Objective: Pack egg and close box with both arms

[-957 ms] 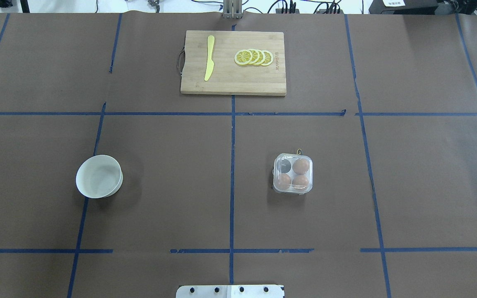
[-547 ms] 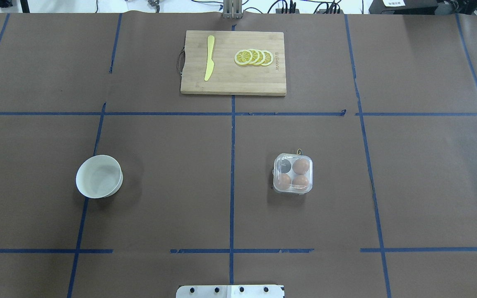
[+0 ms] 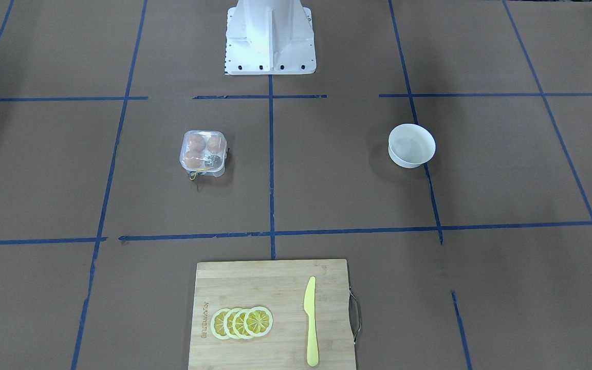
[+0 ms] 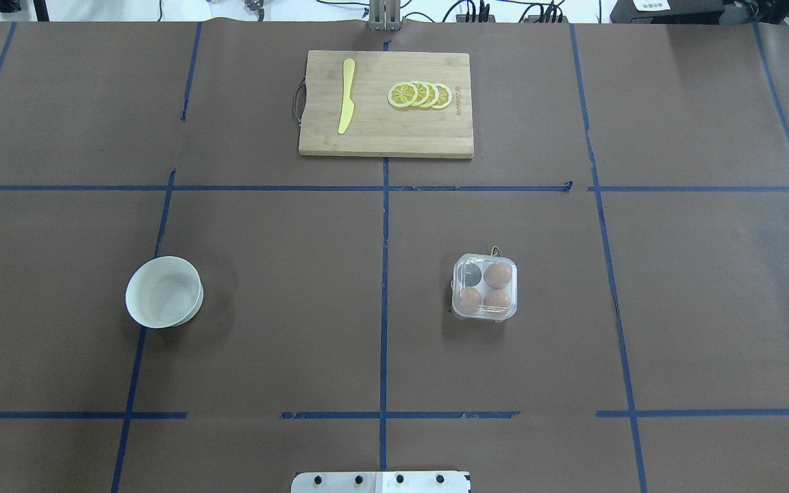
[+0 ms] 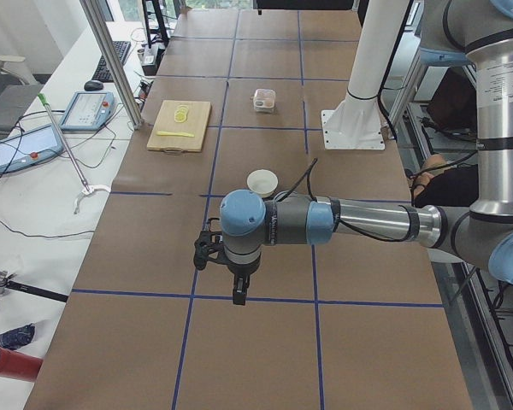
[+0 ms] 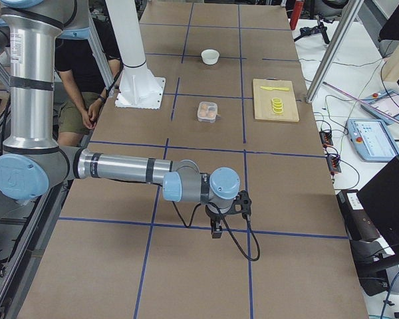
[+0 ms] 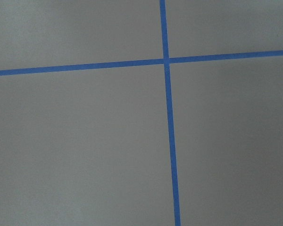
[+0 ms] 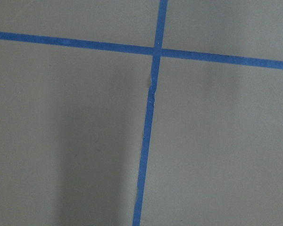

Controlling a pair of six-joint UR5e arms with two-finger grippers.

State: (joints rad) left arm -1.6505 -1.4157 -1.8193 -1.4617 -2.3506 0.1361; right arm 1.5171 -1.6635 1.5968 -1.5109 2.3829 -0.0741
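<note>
Three brown eggs (image 4: 498, 275) in one clear box (image 4: 470, 275) of four cells. One white bowl (image 4: 164, 292). One wooden cutting board (image 4: 381, 130), bearing one yellow knife (image 4: 346, 96) and four lemon slices (image 4: 420, 94) in an overlapping row. Two robot arms: one left arm (image 5: 368, 222), one right arm (image 6: 120, 166). One white pedestal (image 3: 270, 41). One brown counter (image 4: 298, 274) under it all, crossed by blue tape lines (image 4: 384, 226). One person (image 6: 76, 80) seated beside it.

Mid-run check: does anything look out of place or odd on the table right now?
Nothing is spilled or damaged. One oddity: the box holds three eggs, its far-left cell is empty, yet no loose egg shows on the table or in the bowl.
</note>
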